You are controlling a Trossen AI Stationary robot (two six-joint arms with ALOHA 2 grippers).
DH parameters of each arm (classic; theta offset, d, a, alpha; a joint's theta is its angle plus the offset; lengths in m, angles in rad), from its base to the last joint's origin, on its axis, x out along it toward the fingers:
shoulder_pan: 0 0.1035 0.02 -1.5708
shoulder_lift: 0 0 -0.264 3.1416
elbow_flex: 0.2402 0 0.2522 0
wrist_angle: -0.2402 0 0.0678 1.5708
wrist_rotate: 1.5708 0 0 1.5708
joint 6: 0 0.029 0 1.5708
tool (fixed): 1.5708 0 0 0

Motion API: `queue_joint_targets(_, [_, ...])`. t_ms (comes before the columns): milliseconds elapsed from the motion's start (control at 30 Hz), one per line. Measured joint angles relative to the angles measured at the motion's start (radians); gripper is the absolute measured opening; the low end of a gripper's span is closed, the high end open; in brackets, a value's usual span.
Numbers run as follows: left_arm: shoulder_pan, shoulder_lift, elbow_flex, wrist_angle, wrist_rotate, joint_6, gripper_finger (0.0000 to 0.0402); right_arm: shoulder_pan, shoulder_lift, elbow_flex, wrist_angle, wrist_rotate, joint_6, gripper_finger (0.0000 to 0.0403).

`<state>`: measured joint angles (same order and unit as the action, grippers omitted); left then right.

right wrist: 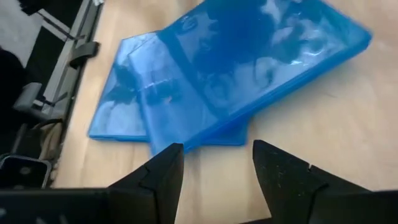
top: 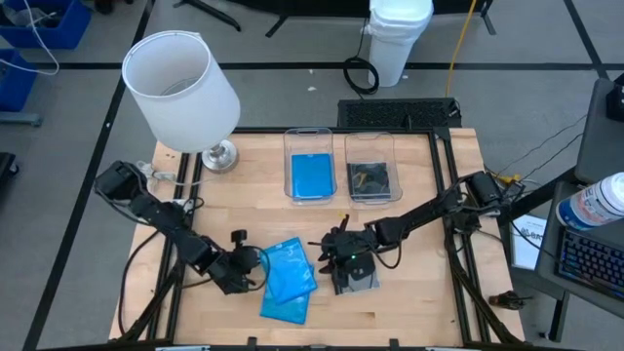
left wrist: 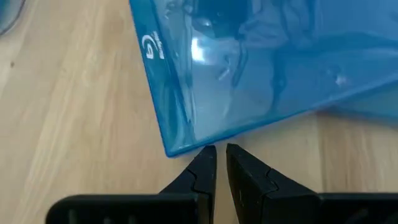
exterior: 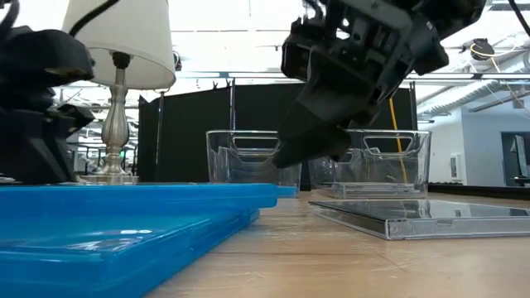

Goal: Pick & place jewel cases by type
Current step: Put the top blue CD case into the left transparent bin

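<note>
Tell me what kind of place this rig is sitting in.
Probably a lab or workshop, not a home. The wooden table stands on a smooth grey floor with cables trailing over it, a blue storage crate sits on the floor, and the low view shows black partition panels under industrial ceiling lights.

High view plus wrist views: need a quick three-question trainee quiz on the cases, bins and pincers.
1. True or false: the left clear rectangular plastic bin holds a bright blue flat plastic case.
2. Which pincer stands open: A) left pincer, B) right pincer?
3. Fill in: the grey clear flat plastic case on the wooden table lies under the ____ pincer.

Key
1. True; the right clear bin holds a dark-insert case.
2. B; the left one is nearly closed at the corner of the stacked blue cases, gripping nothing.
3. right
</note>
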<state>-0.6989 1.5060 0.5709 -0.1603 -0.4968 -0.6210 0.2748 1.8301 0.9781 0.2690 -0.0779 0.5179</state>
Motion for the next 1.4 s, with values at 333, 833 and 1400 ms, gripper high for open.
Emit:
queue_joint_targets(333, [0.088, 0.013, 0.0, 0.025, -0.001, 0.053, 0.0046, -0.069, 0.0, -0.041, 0.01, -0.002, 0.001, 0.0184])
queue_joint_targets(833, [0.174, 0.013, 0.0, 0.103, 0.017, 0.213, 0.0046, -0.184, -0.003, -0.054, 0.003, -0.09, 0.101, 0.0184])
queue_joint_targets(1400, [0.278, 0.013, 0.0, 0.191, 0.113, 0.352, 0.0046, -0.255, -0.003, -0.054, -0.064, -0.19, 0.174, 0.0189])
